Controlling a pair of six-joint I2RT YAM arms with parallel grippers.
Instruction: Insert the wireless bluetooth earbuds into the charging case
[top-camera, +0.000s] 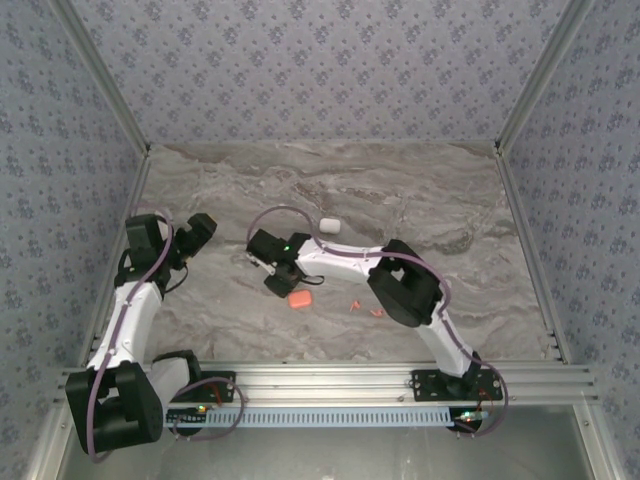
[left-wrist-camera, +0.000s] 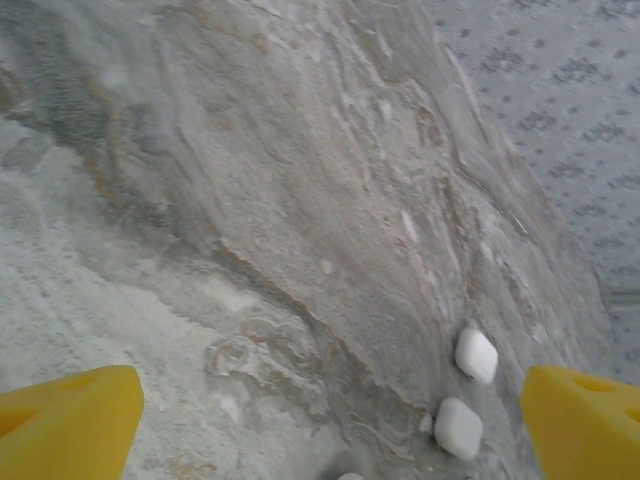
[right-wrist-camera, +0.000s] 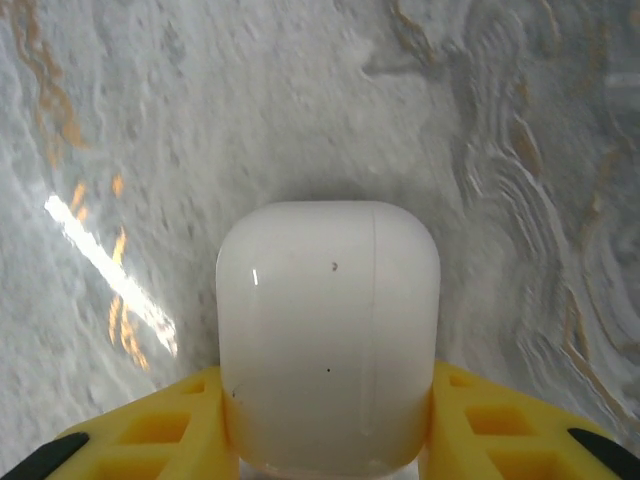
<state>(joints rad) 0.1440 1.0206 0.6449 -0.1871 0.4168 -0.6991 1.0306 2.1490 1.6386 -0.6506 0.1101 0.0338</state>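
Note:
My right gripper is shut on a closed white charging case, its yellow fingers pressing both sides a little above the marble table. From above, the right gripper reaches left across the table, next to an orange-red case. Two tiny red earbuds lie right of that case. Another white case rests further back. My left gripper is open with nothing between its fingers; two white cases lie ahead to its right. The left gripper hovers at the table's left.
The marble table is boxed in by patterned walls at the back and on both sides. A metal rail runs along the near edge by the arm bases. A small white piece lies against the nearer white case.

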